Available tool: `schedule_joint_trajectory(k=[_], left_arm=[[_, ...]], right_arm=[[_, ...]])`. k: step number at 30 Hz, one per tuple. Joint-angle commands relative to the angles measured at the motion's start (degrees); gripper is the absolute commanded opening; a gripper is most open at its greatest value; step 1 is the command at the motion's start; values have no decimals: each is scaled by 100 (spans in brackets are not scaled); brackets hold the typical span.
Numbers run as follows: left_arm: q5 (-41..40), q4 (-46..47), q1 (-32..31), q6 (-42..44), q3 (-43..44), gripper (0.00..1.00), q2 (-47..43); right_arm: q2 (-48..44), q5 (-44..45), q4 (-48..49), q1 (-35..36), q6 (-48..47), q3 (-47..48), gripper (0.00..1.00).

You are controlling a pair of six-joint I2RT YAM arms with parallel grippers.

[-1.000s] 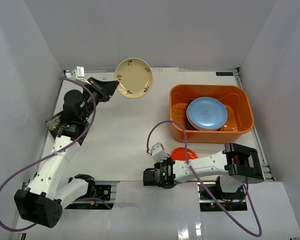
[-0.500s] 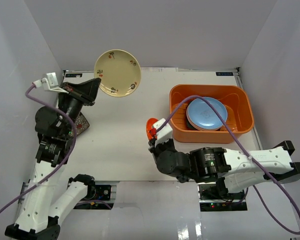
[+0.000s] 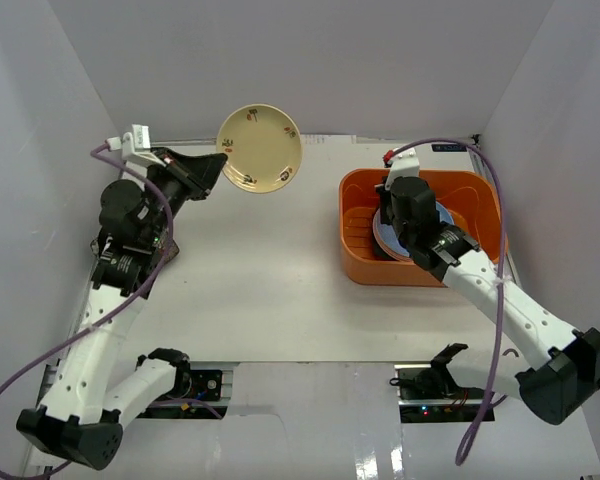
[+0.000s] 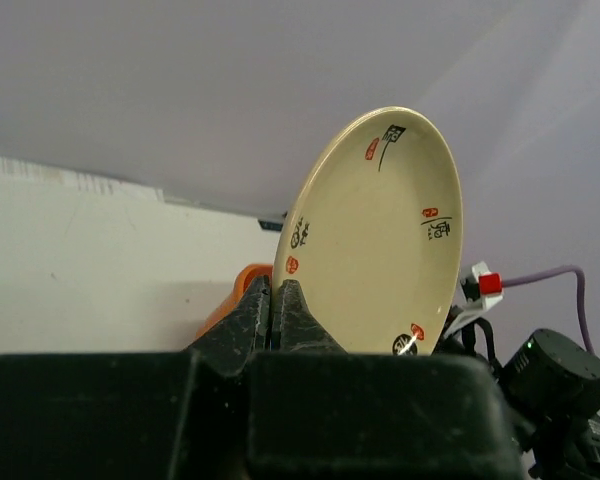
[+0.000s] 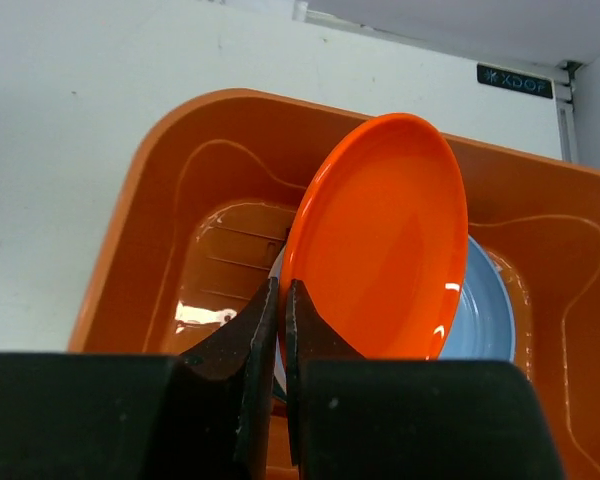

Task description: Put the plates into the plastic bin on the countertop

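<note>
My left gripper (image 3: 216,169) (image 4: 272,287) is shut on the rim of a cream plate (image 3: 264,148) (image 4: 380,230) with small red and black marks. It holds the plate face up in the air over the far left of the white countertop (image 3: 270,270). My right gripper (image 5: 282,290) is shut on the rim of a red-orange plate (image 5: 380,240), tilted above the orange plastic bin (image 3: 420,179) (image 5: 180,130). A blue plate (image 5: 488,312) (image 3: 443,214) lies on a stack inside the bin. In the top view the right wrist (image 3: 408,205) hides the red-orange plate.
Pale grey walls enclose the countertop on three sides. A dark dish edge (image 3: 168,254) shows on the table beside the left arm's wrist. The bin stands at the far right, near the right wall.
The right arm lifted the red-orange plate from the near table edge and swung it over the bin. The left arm kept the cream plate aloft, shifting left and then back right.
</note>
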Motion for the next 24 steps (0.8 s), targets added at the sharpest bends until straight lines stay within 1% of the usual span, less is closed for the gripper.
schedule_joint_trajectory(k=[1,2,4,7,9,10,11,13,14,15,16,18,20,21,22,23,24], left_arm=[[484,254,-38,-286,-92,0,304],[581,455,-47,-330,-84,0,523],[670,518,-160,-392,-5,0,744],[504,606,-485,-322,109,0,1060],[284,623,-802,-252,250,0,1314],[205,615,-916,-147,302,0,1420],[65,615,-1134,-94,355,0,1517],[-41,623,-1311,-49,513,0,1842],[-103,624,-1460,-6,557,0,1948],[-225,624,-1523,12,653,0,2053],[-270,615,-1593,38,715,0,2298],[-384,606,-1795,117,856,0,2545],[-489,588,-2084,223,1110,0,2958],[-568,527,-2190,275,1233,0,3116],[-708,466,-2296,337,1556,0,3292],[-771,387,-2506,433,1725,0,3668],[-832,299,-2595,504,1901,0,3871]], right_arm=[[372,-1135,706,-596,-96,-197,8],[426,-1170,732,-668,-51,-250,8],[523,-1346,802,-896,107,-452,9],[515,-1381,917,-1133,222,-689,12],[523,-1556,917,-1231,310,-742,21],[506,-1557,899,-1284,336,-777,27],[471,-1557,899,-1301,423,-795,43],[287,-1627,856,-1415,564,-778,61],[199,-1680,812,-1486,643,-760,74],[111,-1785,777,-1652,775,-717,77],[-73,-1847,724,-1758,828,-655,78],[-241,-1917,583,-2108,994,-436,74],[-557,-1795,495,-2338,1153,-295,52],[-688,-1664,469,-2574,1250,-277,36],[-977,-1645,469,-2698,1468,-277,22],[-1145,-1654,469,-2838,1601,-294,8],[-1286,-1758,495,-3049,1689,-294,8]])
